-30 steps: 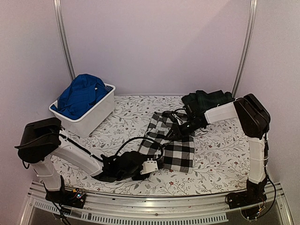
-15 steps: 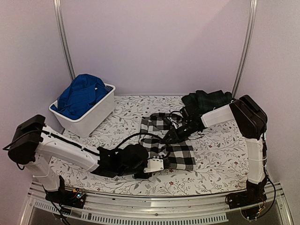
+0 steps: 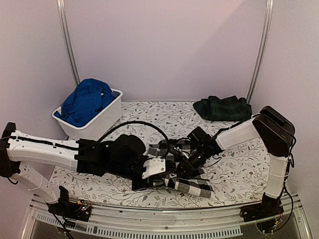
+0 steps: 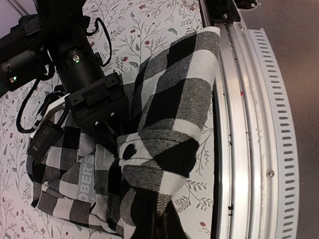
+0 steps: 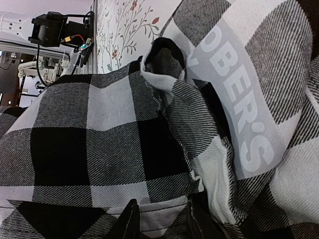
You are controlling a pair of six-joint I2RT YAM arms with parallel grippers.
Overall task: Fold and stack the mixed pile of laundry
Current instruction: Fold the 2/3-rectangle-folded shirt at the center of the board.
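Note:
The black-and-white checked shirt (image 3: 192,181) lies bunched near the table's front edge, one end trailing to the right. My left gripper (image 3: 167,178) reaches in from the left and is shut on a fold of the checked shirt (image 4: 174,99), which hangs down from the left gripper (image 4: 159,219). My right gripper (image 3: 183,169) comes from the right. In the right wrist view its fingertips (image 5: 127,221) straddle a hem of the shirt (image 5: 114,129). The dark green tartan garment (image 3: 222,108) lies folded at the back right. The bright blue garment (image 3: 84,102) fills the tub.
A white plastic tub (image 3: 107,118) stands at the back left on the floral tablecloth (image 3: 239,164). The metal rail (image 4: 239,124) of the table's near edge runs just beside the shirt. The right arm's wrist (image 4: 94,107) is close to my left gripper.
The left gripper has shut on the shirt. The right gripper has moved toward the near edge, dragging the shirt from the table's middle and bunching it.

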